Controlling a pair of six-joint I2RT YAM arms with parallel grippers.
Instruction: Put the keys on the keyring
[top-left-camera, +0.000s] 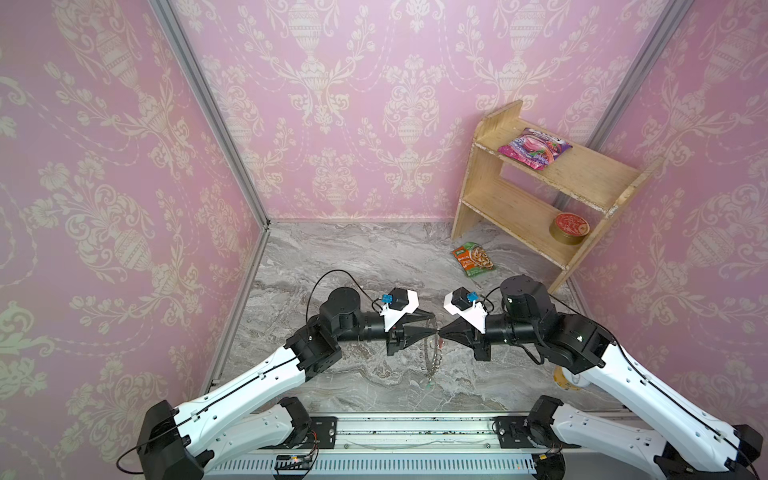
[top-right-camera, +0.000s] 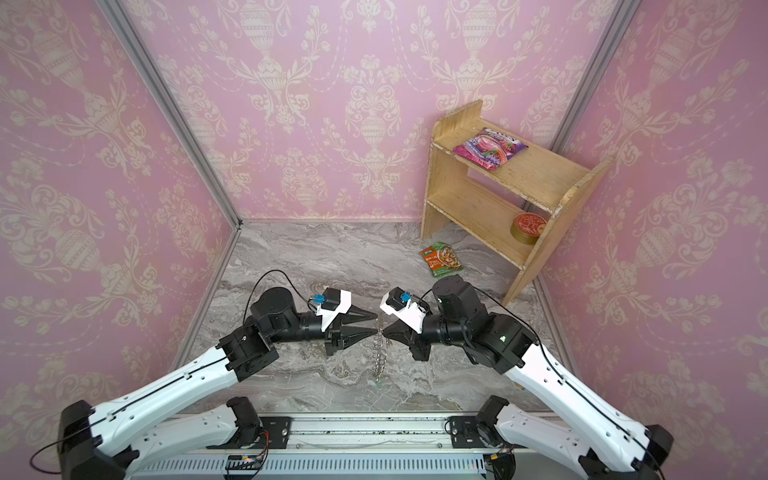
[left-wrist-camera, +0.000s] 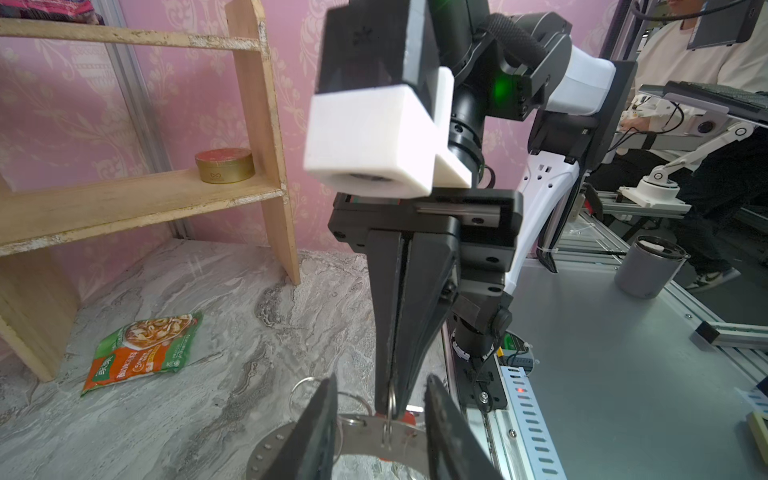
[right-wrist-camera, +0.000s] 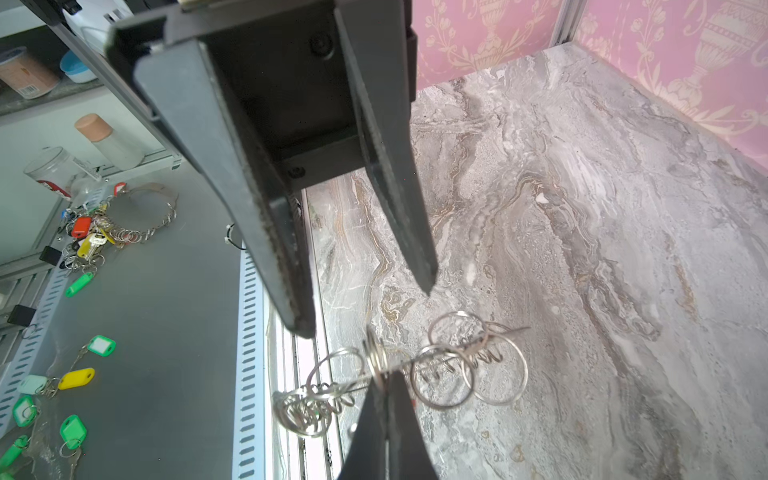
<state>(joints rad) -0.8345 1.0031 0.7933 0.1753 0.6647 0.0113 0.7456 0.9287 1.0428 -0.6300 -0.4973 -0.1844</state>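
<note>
Holding the keyring (top-left-camera: 430, 357) up off the counter (top-left-camera: 353, 266), we are pinching one small wire loop on its rim in the right fingers (top-left-camera: 443, 332), which are closed tight. The ring is hanging straight down from that pinch, edge-on in both top views. Its flat face is turned toward each arm and its long axis is running downward.

The left fingers (top-left-camera: 434, 324) are meeting it tip to tip from the opposite side. They are standing partly open on either side of the pinched loop and gripping nothing. Both arms are equally near, but only the left is free to work.

A red tag (left-wrist-camera: 410, 417) is showing just behind the pinched loop; we cannot make out the keys themselves.

The wooden shelf (top-left-camera: 540, 208), its tin (top-left-camera: 569, 227) and the orange-green packet (top-left-camera: 473, 259) are lying well apart, so nothing is standing in the way except the crowded neighbouring loops.
</note>
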